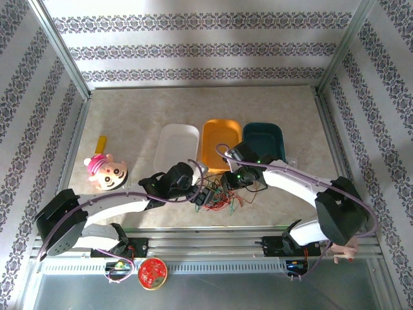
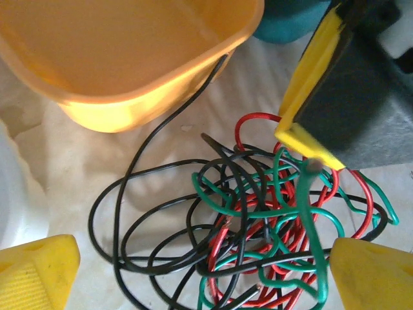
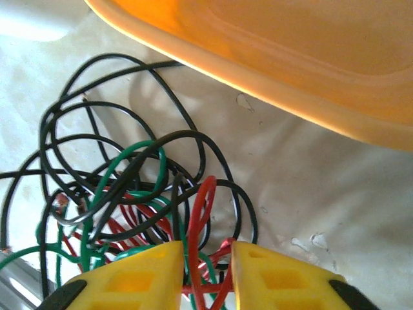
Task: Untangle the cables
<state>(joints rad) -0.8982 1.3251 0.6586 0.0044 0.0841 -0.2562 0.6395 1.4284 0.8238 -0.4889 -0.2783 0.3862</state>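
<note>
The tangle of thin red, green and black cables (image 1: 226, 197) lies on the pale marbled desk (image 1: 129, 116), just in front of the orange plastic tray (image 1: 220, 139), with one black strand reaching its near wall. The right pincer (image 3: 206, 278) has narrowed onto a red loop caught between its yellow fingers. The left pincer (image 2: 200, 278) hangs over the heap, spread wide and holding nothing. A white tray (image 1: 176, 145) and a teal tray (image 1: 263, 139) flank the orange one.

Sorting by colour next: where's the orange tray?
Top view: the orange tray sits mid-table, between the white tray and the teal tray, just beyond the cables.
</note>
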